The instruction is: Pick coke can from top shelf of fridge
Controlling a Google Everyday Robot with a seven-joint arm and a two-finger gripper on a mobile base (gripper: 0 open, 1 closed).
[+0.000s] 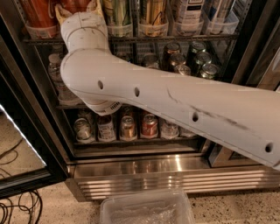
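My white arm reaches from the right up into the fridge. The gripper is at the top edge of the view, at the left end of the top shelf, among the clear tubs. A red can, probably the coke can, shows just above the wrist, mostly cut off by the frame. More red-orange cans stand in the tub to its left. Gold and pale cans fill the tubs to the right.
The middle rack holds dark and green cans and a water bottle. The bottom rack holds several cans. The ribbed steel base runs below. A clear plastic bin and cables lie on the floor. The open glass door stands at left.
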